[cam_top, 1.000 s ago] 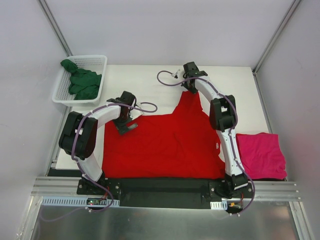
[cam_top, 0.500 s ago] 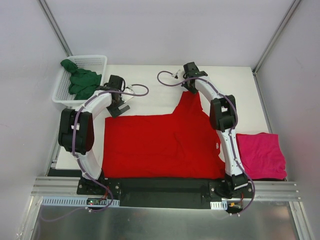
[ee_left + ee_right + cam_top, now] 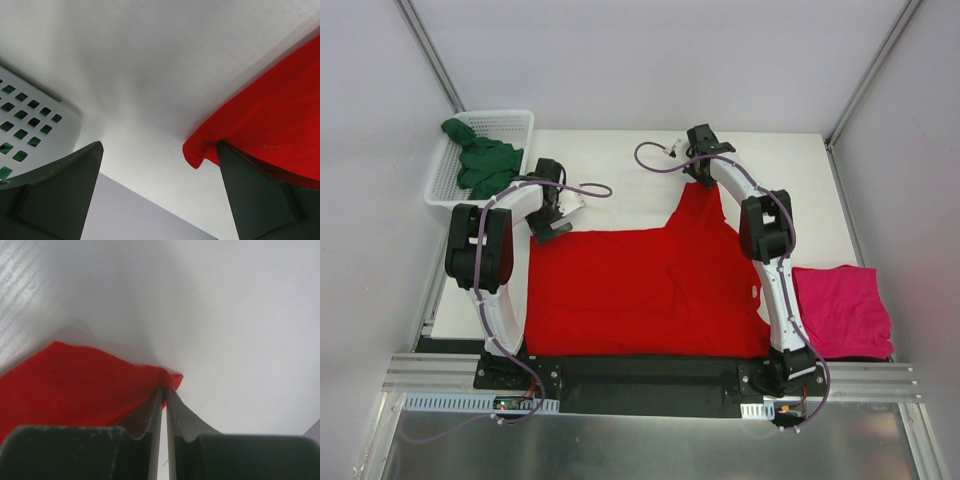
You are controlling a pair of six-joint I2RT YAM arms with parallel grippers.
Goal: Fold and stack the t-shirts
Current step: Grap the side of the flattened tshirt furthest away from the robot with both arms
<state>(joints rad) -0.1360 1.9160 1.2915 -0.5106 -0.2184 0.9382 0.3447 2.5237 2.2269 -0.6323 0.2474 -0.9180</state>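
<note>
A bright red t-shirt (image 3: 640,290) lies spread flat across the middle of the table, one corner pulled up to a point at the far side. My right gripper (image 3: 699,178) is shut on that corner; in the right wrist view the red cloth (image 3: 75,375) bunches between the closed fingertips (image 3: 165,388). My left gripper (image 3: 553,222) hangs open just beyond the shirt's far left corner (image 3: 200,155), which lies beside the right finger (image 3: 260,195), nothing between the jaws. A magenta-pink t-shirt (image 3: 842,310) lies folded at the right. A dark green t-shirt (image 3: 485,165) is heaped in the basket.
A white mesh basket (image 3: 510,118) stands at the table's far left corner, close to my left gripper; its perforated wall (image 3: 65,125) shows in the left wrist view. The table's left edge runs some way left of the left gripper. Enclosure walls stand around the table.
My left arm has swung left and back, from above the red shirt's far edge to its far left corner near the basket, staying open. The right arm has not moved.
</note>
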